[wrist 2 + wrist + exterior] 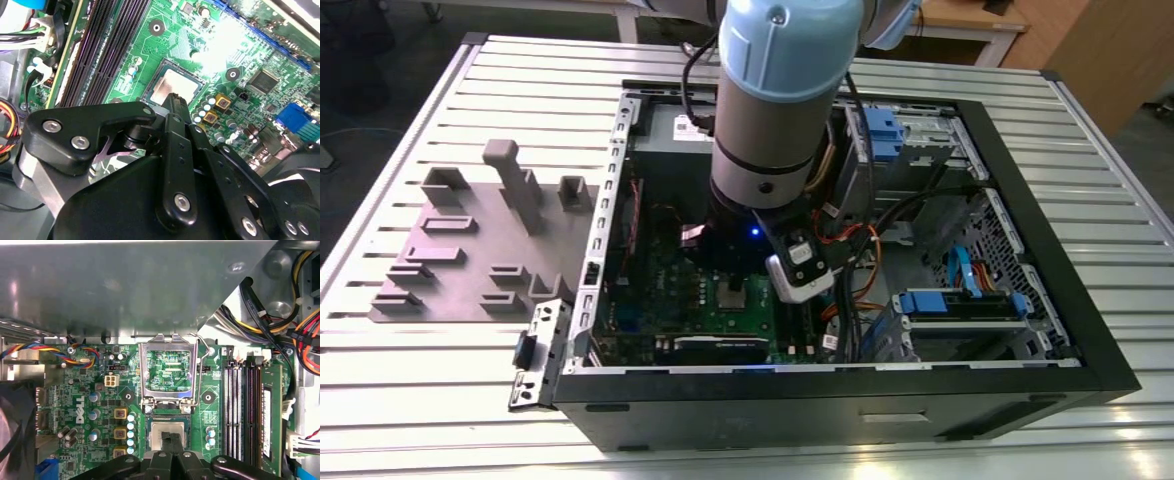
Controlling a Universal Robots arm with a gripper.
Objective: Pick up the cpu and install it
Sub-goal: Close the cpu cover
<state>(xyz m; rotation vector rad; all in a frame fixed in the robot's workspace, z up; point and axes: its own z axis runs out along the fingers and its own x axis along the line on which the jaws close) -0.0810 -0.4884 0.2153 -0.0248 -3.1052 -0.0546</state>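
The cpu (161, 433) is a small silver square lying flat in the black socket on the green motherboard (90, 390); it also shows in the second wrist view as the cpu (175, 84). My gripper (170, 439) hangs right over its near edge with the two black fingers pressed together and nothing between them. In the second wrist view the gripper (175, 98) tip points at the chip's edge. The silver socket frame (167, 371) stands flipped up behind the socket. In the exterior view the arm (774, 130) reaches down into the open computer case (854, 400).
Long black memory slots (241, 410) run beside the socket. Bundles of coloured cables (295, 325) hang by the case wall, and a grey metal panel (125, 285) spans above the board. A grey fixture plate (467, 250) with upright blocks lies on the slatted table (427, 400) at the exterior view's left.
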